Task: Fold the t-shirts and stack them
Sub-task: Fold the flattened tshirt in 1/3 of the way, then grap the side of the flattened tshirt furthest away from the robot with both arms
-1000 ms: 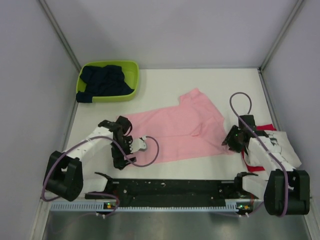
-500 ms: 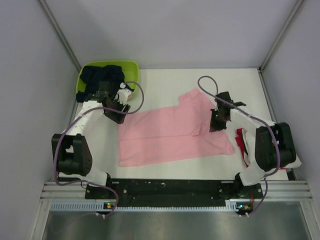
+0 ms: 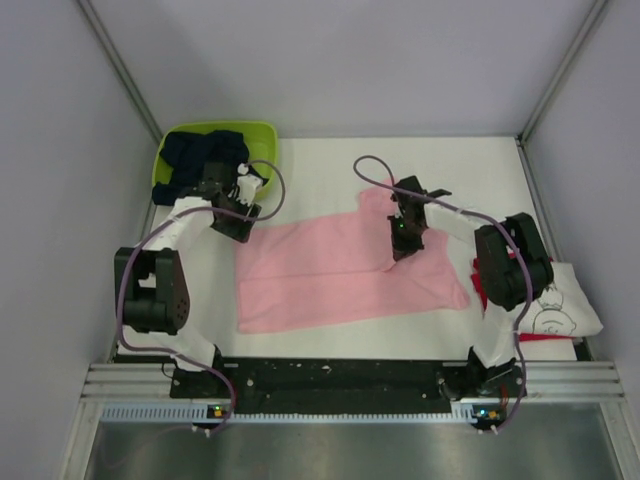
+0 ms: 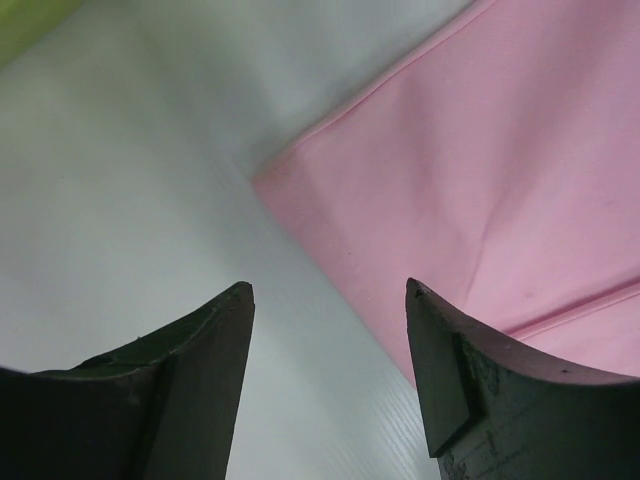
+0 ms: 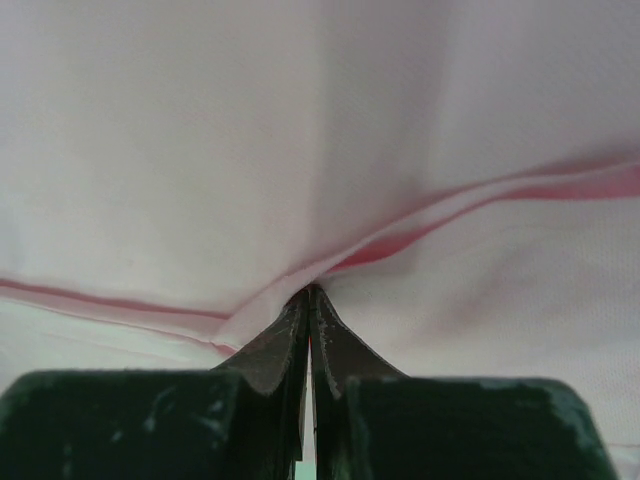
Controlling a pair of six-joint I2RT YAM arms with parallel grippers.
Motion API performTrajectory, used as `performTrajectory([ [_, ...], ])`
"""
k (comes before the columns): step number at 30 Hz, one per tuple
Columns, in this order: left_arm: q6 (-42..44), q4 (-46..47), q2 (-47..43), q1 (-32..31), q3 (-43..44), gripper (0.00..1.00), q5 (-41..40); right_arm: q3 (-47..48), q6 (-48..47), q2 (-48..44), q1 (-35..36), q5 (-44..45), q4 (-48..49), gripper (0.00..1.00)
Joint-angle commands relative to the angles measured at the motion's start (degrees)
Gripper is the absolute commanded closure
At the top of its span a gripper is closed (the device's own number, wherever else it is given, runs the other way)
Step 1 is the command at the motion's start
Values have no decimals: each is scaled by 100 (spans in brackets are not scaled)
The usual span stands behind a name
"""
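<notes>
The light pink t-shirt (image 3: pixel 330 275) lies spread across the middle of the table. My left gripper (image 3: pixel 236 226) is open and empty, low over the table at the shirt's far left corner (image 4: pixel 450 180); the corner lies just ahead of the fingertips. My right gripper (image 3: pixel 402 244) is shut, its tips (image 5: pixel 308 296) pinching a raised fold of the pink t-shirt (image 5: pixel 330 150) near the right sleeve. The navy t-shirt (image 3: pixel 205 160) lies in the basket. The white t-shirt with line drawing (image 3: pixel 560 310) lies at the right, with the red t-shirt (image 3: pixel 478 293) showing under its left edge.
The lime-green basket (image 3: pixel 262 135) stands at the far left corner. Grey walls close in the table on the left, right and back. The arm bases and a black rail (image 3: pixel 340 375) run along the near edge.
The left arm swung from over the middle of the table toward the far side. The left gripper reached the shirt's far left corner. The right gripper moved left onto the fold by the sleeve.
</notes>
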Motion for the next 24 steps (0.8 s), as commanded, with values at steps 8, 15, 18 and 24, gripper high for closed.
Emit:
performTrajectory([
  [8,346,416,461,199,319,32,351,2279,-400,832,318,-741,-93,100],
  [15,601,460,980,216,627,28,-44,3491,-1096,1121,-471,-336,-296,63],
  [18,654,425,1077,234,819,28,-53,4387,-1262,1805,-850,-100,-287,59],
  [24,777,390,1419,313,1075,25,-88,6207,-1570,3413,-1175,-308,-296,46],
])
